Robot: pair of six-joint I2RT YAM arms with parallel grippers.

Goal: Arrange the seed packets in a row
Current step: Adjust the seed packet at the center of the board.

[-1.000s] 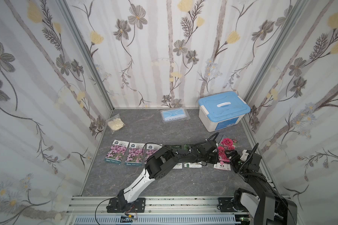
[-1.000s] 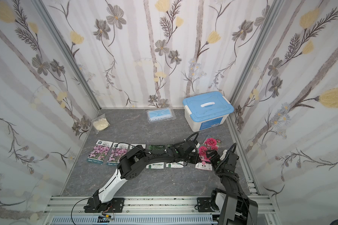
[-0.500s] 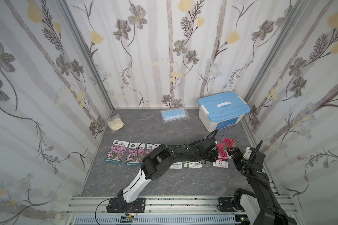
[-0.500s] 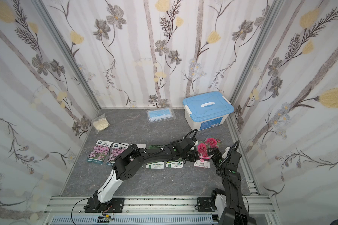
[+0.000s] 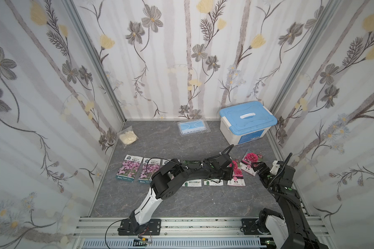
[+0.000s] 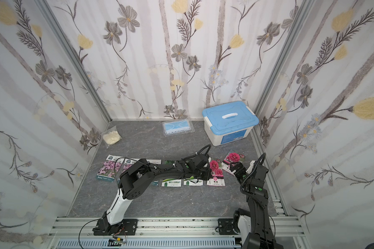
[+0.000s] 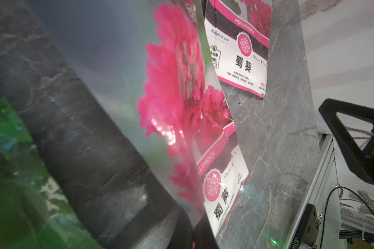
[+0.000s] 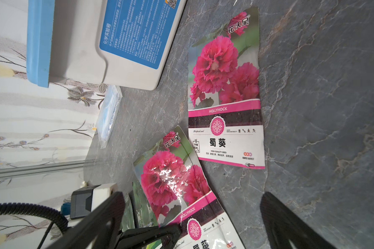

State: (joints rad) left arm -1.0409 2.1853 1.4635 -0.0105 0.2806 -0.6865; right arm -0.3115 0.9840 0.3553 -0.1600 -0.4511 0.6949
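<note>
Your left gripper [image 5: 228, 175] clamps red hollyhock packet [image 5: 238, 175] by edge: light, glossy film, buckling, likely slippery. Your right gripper [image 5: 260, 170] gapes near second hollyhock packet [image 5: 250, 160]; take thin border, not middle.

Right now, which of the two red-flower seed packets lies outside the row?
The tilted red packet by the blue-lidded box: it lies behind the line. The other red packet sits aligned at the row's end.

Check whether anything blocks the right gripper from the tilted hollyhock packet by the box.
Nothing visible does: the open right gripper hangs right at the tilted packet's near corner, only bare tabletop between them.
</note>
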